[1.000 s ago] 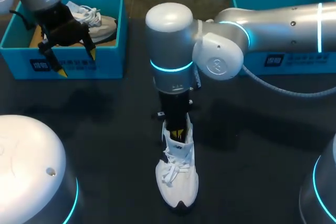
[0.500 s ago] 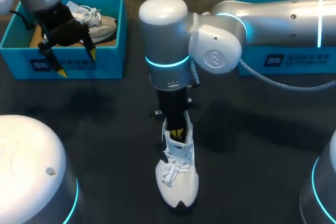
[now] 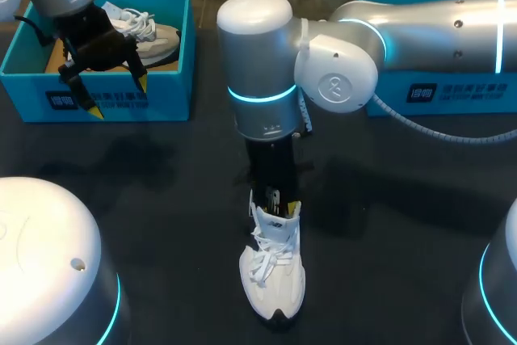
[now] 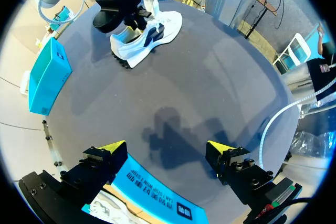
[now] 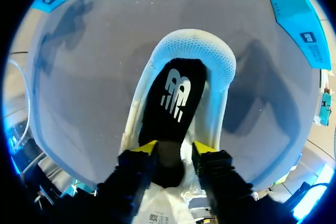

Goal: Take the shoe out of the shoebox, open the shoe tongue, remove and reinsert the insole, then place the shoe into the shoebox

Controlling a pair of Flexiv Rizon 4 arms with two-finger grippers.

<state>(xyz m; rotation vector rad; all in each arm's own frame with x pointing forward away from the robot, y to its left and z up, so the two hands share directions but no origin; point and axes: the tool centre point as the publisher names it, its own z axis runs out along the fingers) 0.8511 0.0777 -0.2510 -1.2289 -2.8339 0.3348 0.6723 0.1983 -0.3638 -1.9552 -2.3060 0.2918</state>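
Dark table [image 3: 161,199]. Blue shoebox [image 3: 113,103] at upper left of head view. The left gripper [image 3: 119,96] hangs over its front wall, fingers wide, holding nothing. White shoe [image 3: 273,272] lies on table at lower centre, outside the box. Right gripper [image 5: 175,148] is at its opening, fingers opening, releasing the black insole [image 5: 176,98].
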